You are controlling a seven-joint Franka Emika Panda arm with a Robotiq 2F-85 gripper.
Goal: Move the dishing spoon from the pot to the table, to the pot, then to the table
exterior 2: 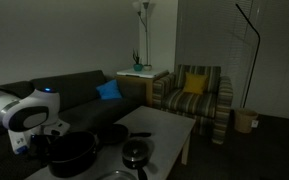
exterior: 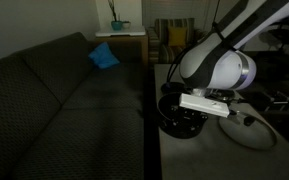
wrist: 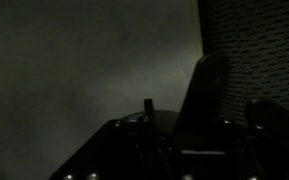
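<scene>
The scene is very dark. The big black pot [exterior: 168, 112] [exterior 2: 72, 154] stands at one end of the pale table [exterior: 184, 158] [exterior 2: 159, 124]. My gripper [exterior: 187, 116] [exterior 2: 50, 131] hangs low over the pot, at or inside its rim. In the wrist view dark rounded shapes rise from the black bottom of the frame. My two fingers stand apart, about half open. A thin dark stub [wrist: 149, 106] sticks up left of them; I cannot tell whether it is the dishing spoon. The spoon cannot be made out in any view.
A long-handled black pan [exterior 2: 110, 135] and a small lidded pan [exterior 2: 136, 152] sit on the table beside the pot. A dark sofa [exterior: 64, 100] with a blue cushion [exterior: 104, 57] runs along the table's side. A striped armchair [exterior 2: 194, 95] stands beyond the far end.
</scene>
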